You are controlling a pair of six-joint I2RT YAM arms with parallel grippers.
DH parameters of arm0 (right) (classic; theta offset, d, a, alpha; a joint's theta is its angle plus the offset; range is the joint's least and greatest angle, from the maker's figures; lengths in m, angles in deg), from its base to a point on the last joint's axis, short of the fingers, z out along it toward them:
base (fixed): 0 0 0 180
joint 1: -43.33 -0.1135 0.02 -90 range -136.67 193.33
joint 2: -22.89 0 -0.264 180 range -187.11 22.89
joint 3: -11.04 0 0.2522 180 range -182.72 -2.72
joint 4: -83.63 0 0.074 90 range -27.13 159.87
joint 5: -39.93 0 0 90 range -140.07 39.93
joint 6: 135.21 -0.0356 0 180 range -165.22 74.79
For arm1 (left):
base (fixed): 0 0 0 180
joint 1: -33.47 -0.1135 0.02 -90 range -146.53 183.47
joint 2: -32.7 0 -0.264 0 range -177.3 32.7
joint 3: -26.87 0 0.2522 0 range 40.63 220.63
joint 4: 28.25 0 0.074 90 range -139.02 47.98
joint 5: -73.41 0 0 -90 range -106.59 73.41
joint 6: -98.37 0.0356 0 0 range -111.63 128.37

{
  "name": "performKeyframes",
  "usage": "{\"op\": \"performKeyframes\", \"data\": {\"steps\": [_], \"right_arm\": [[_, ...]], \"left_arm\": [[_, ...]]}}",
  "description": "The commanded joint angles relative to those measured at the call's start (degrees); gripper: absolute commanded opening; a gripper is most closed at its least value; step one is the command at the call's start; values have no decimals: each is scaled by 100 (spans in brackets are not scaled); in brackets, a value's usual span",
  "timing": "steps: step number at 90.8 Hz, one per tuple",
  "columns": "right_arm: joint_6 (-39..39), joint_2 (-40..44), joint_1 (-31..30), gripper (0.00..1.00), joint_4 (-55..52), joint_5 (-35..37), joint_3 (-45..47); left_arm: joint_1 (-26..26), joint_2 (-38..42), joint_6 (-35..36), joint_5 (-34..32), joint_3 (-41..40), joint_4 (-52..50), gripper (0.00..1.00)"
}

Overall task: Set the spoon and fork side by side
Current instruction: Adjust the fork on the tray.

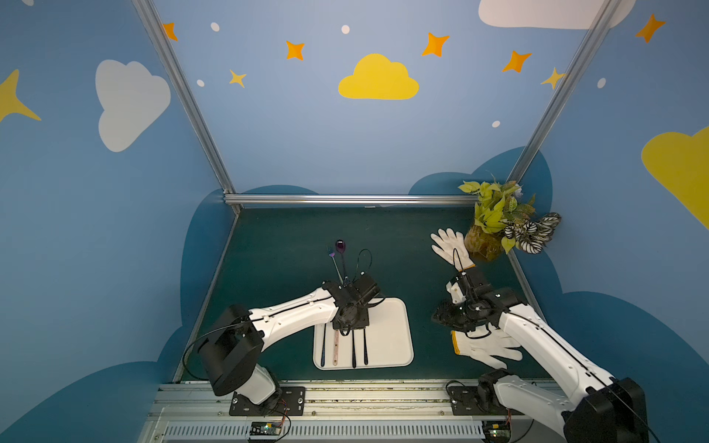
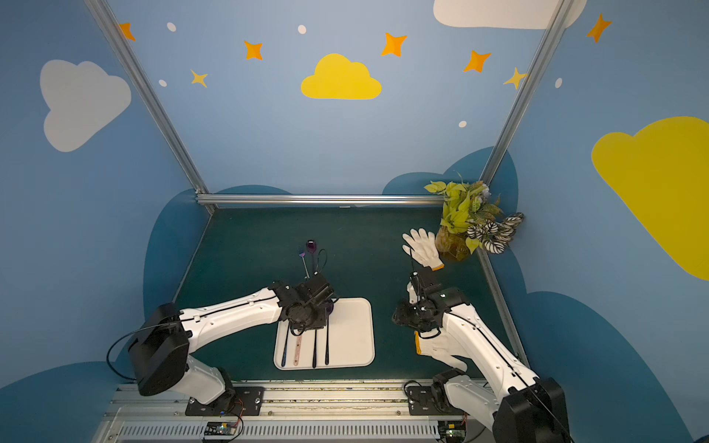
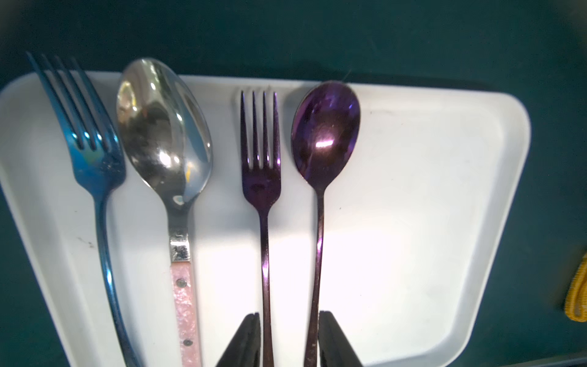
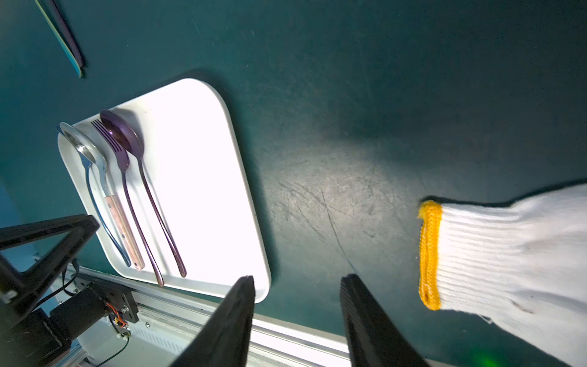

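While the left end effector [image 3: 289, 317] straddles two handles at once, treat it as the main source of risk. Its jaws stand apart, with the handles of the purple fork [image 3: 261, 178] and the purple spoon [image 3: 325, 133] between them. Both pieces lie side by side on the white tray [image 3: 444, 190]. You cannot tell whether the pads press the handles or merely flank them.

**Hazards**
- Uneven closing would probably roll one handle over the other, or push the purple fork toward the silver spoon [image 3: 165, 133]. That spoon lies just beside it, next to the blue fork [image 3: 92, 159].
- Lifting with both handles pinched risks one of them slipping out.
- Pulling away with a pad touching would likely drag the pair out of parallel.
- The right end effector [image 4: 298, 279] hangs open and empty above the tabletop [image 4: 349, 127]. A low sweep could snag the glove [image 4: 508, 251] nearby.

**Materials and shapes**
- Blue fork: glossy tinted metal, with a slim curved handle.
- Silver spoon: mirror-bright bowl and a flat, pearly pink handle with rivets.
- Purple pair: polished, reflective metal with thin, rounded handles. Expect low friction.
- Tray: smooth and shallow, with a raised rim and rounded corners.
- Tabletop: dark green, matt and scuffed.
- Glove: soft white ribbed knit with a yellow cuff.
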Motion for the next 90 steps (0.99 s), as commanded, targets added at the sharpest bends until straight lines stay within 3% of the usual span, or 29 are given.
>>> {"op": "performKeyframes", "data": {"steps": [1, 90], "right_arm": [[-29, 91, -8, 49, -126, 54, -29], [-20, 296, -4, 49, -259, 141, 59]], "left_arm": [[40, -193, -52, 163, -67, 170, 34], [28, -831, 136, -11, -243, 354, 20]]}}
